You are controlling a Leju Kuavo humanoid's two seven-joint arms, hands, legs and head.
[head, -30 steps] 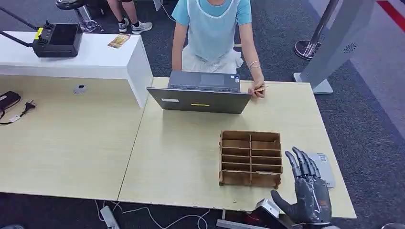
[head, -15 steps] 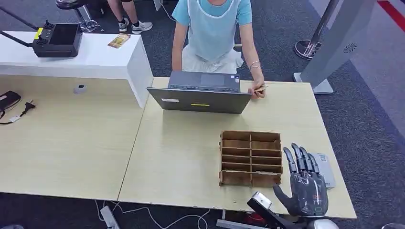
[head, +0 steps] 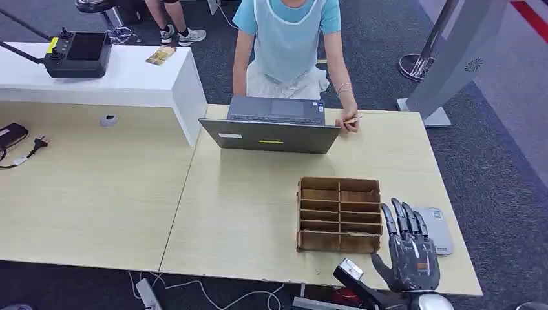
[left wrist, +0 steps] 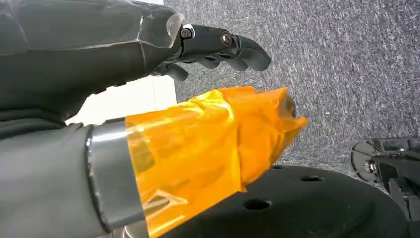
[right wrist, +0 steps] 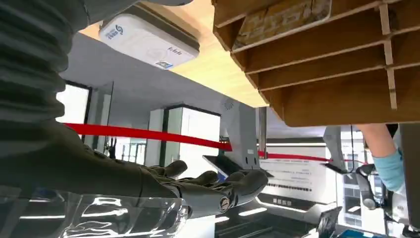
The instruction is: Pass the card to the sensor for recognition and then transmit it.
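Card lies half-hidden in the wooden organizer — right hand spread, empty, partly covering the sensor.

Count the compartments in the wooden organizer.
10 in the wooden organizer, as two columns of five: the left column toward the table's middle, the right column beside the right robot hand.
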